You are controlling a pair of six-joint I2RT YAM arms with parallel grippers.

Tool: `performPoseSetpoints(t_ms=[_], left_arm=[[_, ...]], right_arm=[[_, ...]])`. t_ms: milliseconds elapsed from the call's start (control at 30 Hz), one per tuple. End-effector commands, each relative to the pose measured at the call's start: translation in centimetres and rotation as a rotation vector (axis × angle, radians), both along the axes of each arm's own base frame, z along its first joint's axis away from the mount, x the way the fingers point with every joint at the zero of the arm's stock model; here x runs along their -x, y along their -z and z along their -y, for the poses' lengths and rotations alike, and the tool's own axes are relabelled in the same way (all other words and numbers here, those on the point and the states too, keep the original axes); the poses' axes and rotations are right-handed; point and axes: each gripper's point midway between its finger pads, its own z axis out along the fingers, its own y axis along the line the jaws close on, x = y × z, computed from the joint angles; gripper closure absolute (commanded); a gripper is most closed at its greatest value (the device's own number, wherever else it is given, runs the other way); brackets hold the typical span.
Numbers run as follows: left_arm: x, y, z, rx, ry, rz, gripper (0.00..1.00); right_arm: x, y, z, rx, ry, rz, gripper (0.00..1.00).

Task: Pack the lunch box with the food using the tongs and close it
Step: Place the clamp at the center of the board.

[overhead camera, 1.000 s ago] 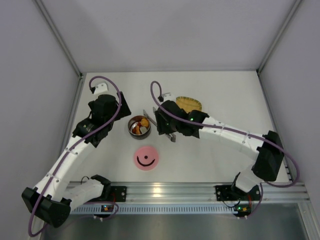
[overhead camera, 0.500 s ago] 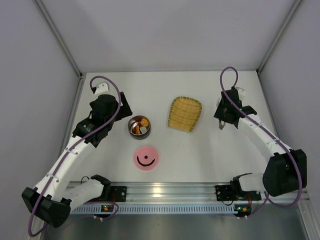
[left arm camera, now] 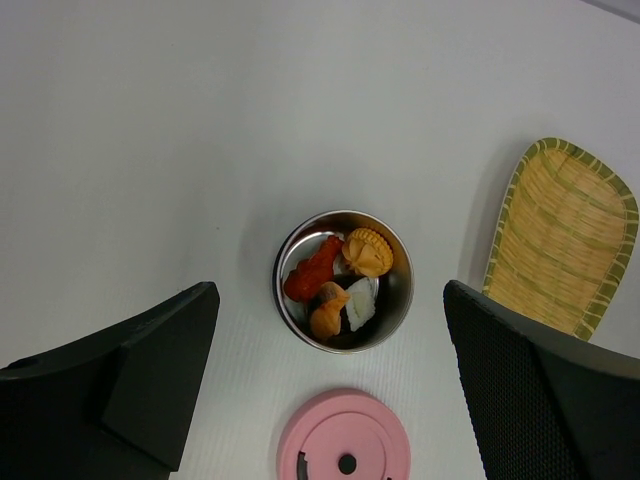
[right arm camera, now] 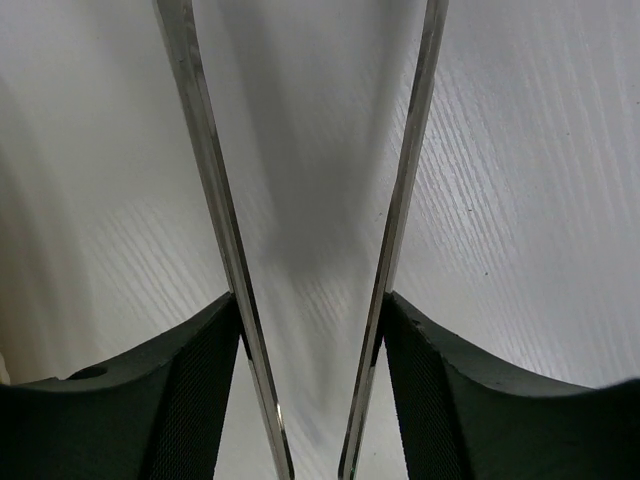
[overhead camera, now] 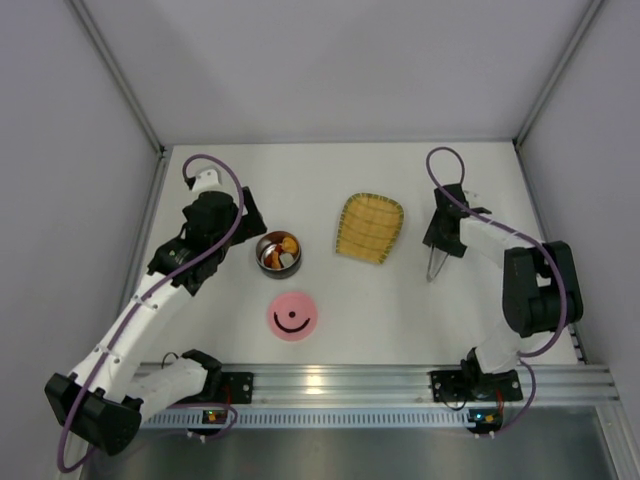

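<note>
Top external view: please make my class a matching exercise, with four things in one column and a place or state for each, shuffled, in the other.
Things
1. lunch box
2. pink lid
3. yellow tray
4. tongs

States
A. empty
B. between the fingers of the right gripper
C. holds the food pieces
D. lying off the box, not yet fitted

Pairs: 1-C; 2-D; 3-A; 4-B

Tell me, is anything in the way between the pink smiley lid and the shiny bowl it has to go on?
No. The pink lid lies flat near the steel bowl, apart from it, and nothing visible sits between them.
</note>
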Motion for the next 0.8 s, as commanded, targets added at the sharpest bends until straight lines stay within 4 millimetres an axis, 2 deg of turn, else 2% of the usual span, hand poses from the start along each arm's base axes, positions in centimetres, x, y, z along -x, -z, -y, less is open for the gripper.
performPoseSetpoints(t_ms=[0, 100, 200, 367, 467, 600, 767], left_arm=[[-0.4, -1.4, 0.1, 0.031, -0.001, 0.061, 0.01], [-0.5, -1.5, 0.1, 0.032, -0.005, 0.063, 0.01], [-0.4, -1.5, 0.1, 0.033, -0.006, 0.062, 0.01], [-0.4, -1.5, 0.0, 0.031, -0.006, 0.061, 0.01], [-0.4, -1.5, 0.0, 0.029, -0.006, 0.058, 0.01], [-0.4, -1.6, -0.1, 0.027, -0.009, 0.06, 0.01], [-0.4, -1.8, -0.2, 0.019, -0.011, 0.061, 0.01]], right_arm=[[-2.7, -0.6, 0.3, -0.031, 0.023, 0.086, 0.43], [-2.6, 0.8, 0.0, -0.054, 0.01, 0.055, 0.35], [-2.4, 1.4, 0.0, -0.052, 0.005, 0.041, 0.3], [-2.2, 0.8, 0.1, -0.053, 0.003, 0.051, 0.24], [-2.1, -0.8, 0.2, -0.049, 0.0, 0.078, 0.21], [-2.0, -4.5, 0.5, -0.041, -0.001, 0.156, 0.17], [-1.3, -7.3, 0.7, -0.038, -0.01, 0.199, 0.15]])
